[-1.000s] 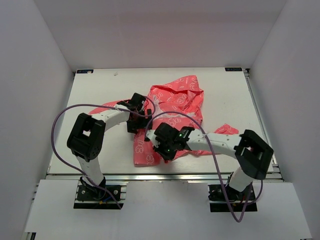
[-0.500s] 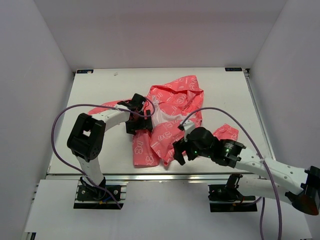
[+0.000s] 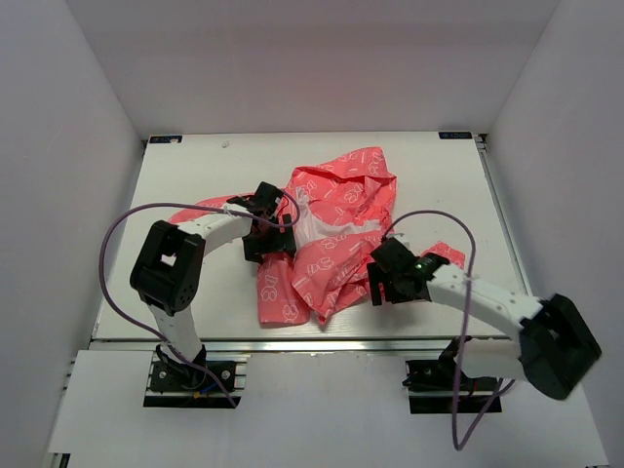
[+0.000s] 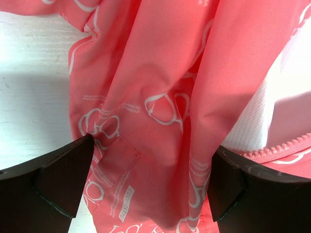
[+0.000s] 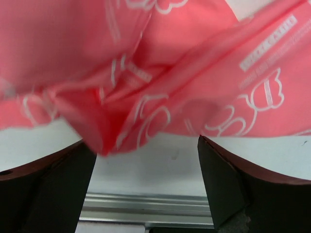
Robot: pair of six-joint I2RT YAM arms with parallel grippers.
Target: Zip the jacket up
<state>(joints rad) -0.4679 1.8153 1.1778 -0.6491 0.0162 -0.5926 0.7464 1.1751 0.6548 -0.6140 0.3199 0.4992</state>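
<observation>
A white table (image 3: 195, 175) fills the overhead view. The jacket (image 3: 336, 224), coral pink with white outline print, lies crumpled in a heap at the table's middle, reaching toward the near edge.

The left gripper (image 3: 273, 237) sits on the jacket's left side. The right gripper (image 3: 380, 280) is at the jacket's near right edge. From above, neither gripper's fingers can be made out clearly.

The wrist views show them. In the left wrist view, the two dark fingers (image 4: 63, 179) stand wide apart with folds of pink cloth lying between them, and nothing is pinched. In the right wrist view, the fingers (image 5: 53, 189) are also spread wide. A loose fold of the jacket hangs in front of them, with bare table below it and a metal rail (image 5: 146, 204) at the table's edge.

White lining (image 3: 310, 230) shows from above as a small pale patch beside the left gripper.

Only the left wrist view shows the zipper teeth (image 4: 286, 150), a short pink row just beside the right-hand finger, below the lining.
</observation>
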